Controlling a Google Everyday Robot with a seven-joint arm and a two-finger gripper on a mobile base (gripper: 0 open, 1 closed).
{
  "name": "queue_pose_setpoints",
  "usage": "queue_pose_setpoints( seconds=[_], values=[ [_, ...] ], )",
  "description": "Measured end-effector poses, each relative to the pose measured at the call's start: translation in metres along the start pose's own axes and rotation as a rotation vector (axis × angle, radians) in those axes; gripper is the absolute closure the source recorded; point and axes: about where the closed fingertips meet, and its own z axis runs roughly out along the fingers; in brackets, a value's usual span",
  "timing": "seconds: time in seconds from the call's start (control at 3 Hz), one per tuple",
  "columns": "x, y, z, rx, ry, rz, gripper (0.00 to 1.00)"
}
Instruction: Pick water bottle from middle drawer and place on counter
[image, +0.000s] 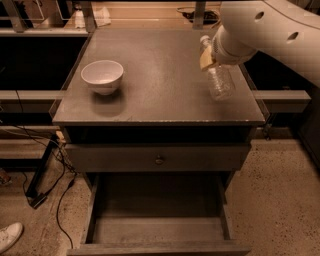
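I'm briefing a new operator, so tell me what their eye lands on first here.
The white arm reaches in from the upper right, its gripper at the neck of the tilted water bottle at the counter's right side. A white bowl sits on the counter's left, and the middle drawer stands pulled open below.

- Counter (160, 75): grey, with faint pale scuffs.
- Water bottle (220, 82): clear and crinkled, with a white cap.
- Gripper (207, 56): tan, at the bottle's cap end over the counter's right side.
- Robot arm (270, 30): white, with small dark round holes.
- Bowl (102, 76): plain white.
- Middle drawer (157, 207): grey-brown, with an unpatterned floor.
- Knob (159, 160): dull metallic.
- Room floor (280, 200): beige, speckled dark.
- Cables (60, 200): black.
- Shoe (10, 235): white.
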Motion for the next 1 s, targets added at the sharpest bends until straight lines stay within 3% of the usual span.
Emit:
queue_pose_setpoints(
  seconds=[0.33, 1.0],
  values=[
    [-0.001, 0.023, 0.001, -0.03, -0.016, -0.056, 1.0],
    [0.003, 0.051, 0.022, -0.065, 0.068, -0.191, 1.0]
  ],
)
